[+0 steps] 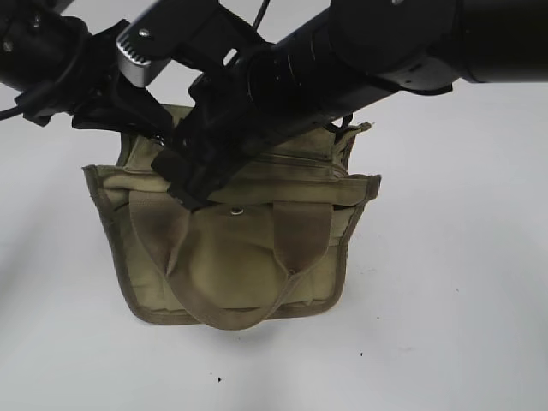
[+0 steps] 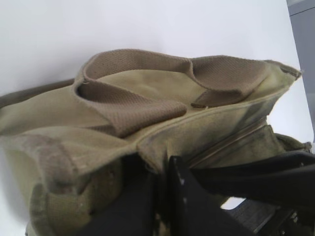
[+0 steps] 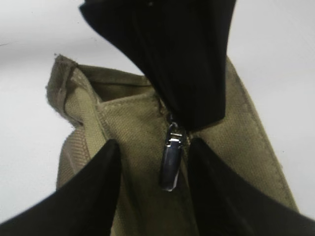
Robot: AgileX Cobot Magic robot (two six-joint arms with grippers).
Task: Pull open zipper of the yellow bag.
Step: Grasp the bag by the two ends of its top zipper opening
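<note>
White counter (image 1: pixel 462 325) runs bare around the yellow bag (image 1: pixel 231 274), which sits near the middle of the exterior view with its front panel and one loop handle (image 1: pixel 227 312) facing you. Both black arms crowd over its top edge, so from here you cannot read either end effector; the left end effector (image 1: pixel 137 128) is down at the bag's upper left corner and the right end effector (image 1: pixel 193 184) is at the top seam, just above the snap stud (image 1: pixel 237 211).

Your left wrist view looks along the bag from its end. You see soft canvas slumped and creased, two webbing handles folded over each other, and the zipper (image 2: pixel 231 142) as a thin line running away toward the right. The left end effector (image 2: pixel 162 196) looks pinched narrowly on the bag's bound edge, though its tips are buried in cloth, so treat that as a likely hold, not a certain one.

Your right wrist view shows the silver pull tab (image 3: pixel 172 160) hanging between the two dark fingers (image 3: pixel 83 191) of the right end effector (image 3: pixel 152 172), which stands partly spread with a gap either side and nothing gripped.

Expect a light, floppy bag that follows any tug. Take the tab itself, low on its flat metal, which is small and slippery.
</note>
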